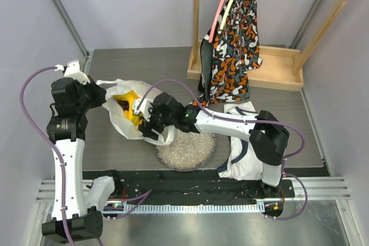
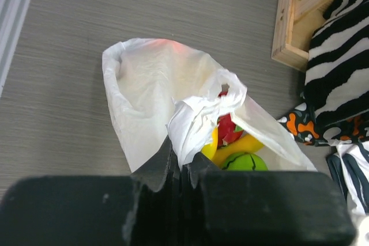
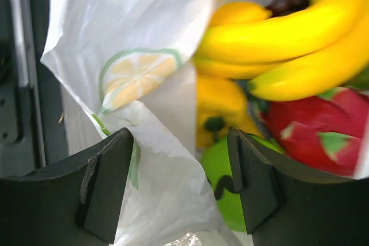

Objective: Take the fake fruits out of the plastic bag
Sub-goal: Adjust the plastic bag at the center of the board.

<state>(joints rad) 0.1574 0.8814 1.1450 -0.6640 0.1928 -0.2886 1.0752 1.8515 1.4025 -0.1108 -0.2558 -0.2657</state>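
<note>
**Handle pinched on one side, jaws wide on the other**

From overhead, the plastic bag (image 1: pixel 124 126) lies at centre left on the grey wood-grain counter (image 1: pixel 150 67), with the fake fruits (image 1: pixel 128 109) showing as a yellow-and-dark cluster in its open mouth. The left gripper (image 1: pixel 105 99) is at the bag's upper-left edge. The right gripper (image 1: pixel 149 125) is at the lower-right lip, just beside a round dish (image 1: pixel 185 149) of pale speckled grains.

The left wrist camera gives the detail. That gripper is clenched on a twisted handle of thin, crinkly white film, and the bag billows above it like a hood. A red fruit (image 2: pixel 229 131) and a green ball (image 2: pixel 245 162) with a dark seam peek out at lower right. A wooden frame (image 2: pixel 294 21) and a black-and-white patterned cloth (image 2: pixel 340 56) fill the upper right.

Only the right wrist camera shows the print, a lemon slice (image 3: pixel 138 76) ringed in green. It also shows glossy curved bananas (image 3: pixel 300 44), dark grapes (image 3: pixel 288 1) at the top and a yellow pepper (image 3: pixel 222 105) below them. Here the red fruit has green scales. The right gripper's jaws stand wide apart, with crumpled film and the green ball's edge between them, and they are grasping nothing.
</note>
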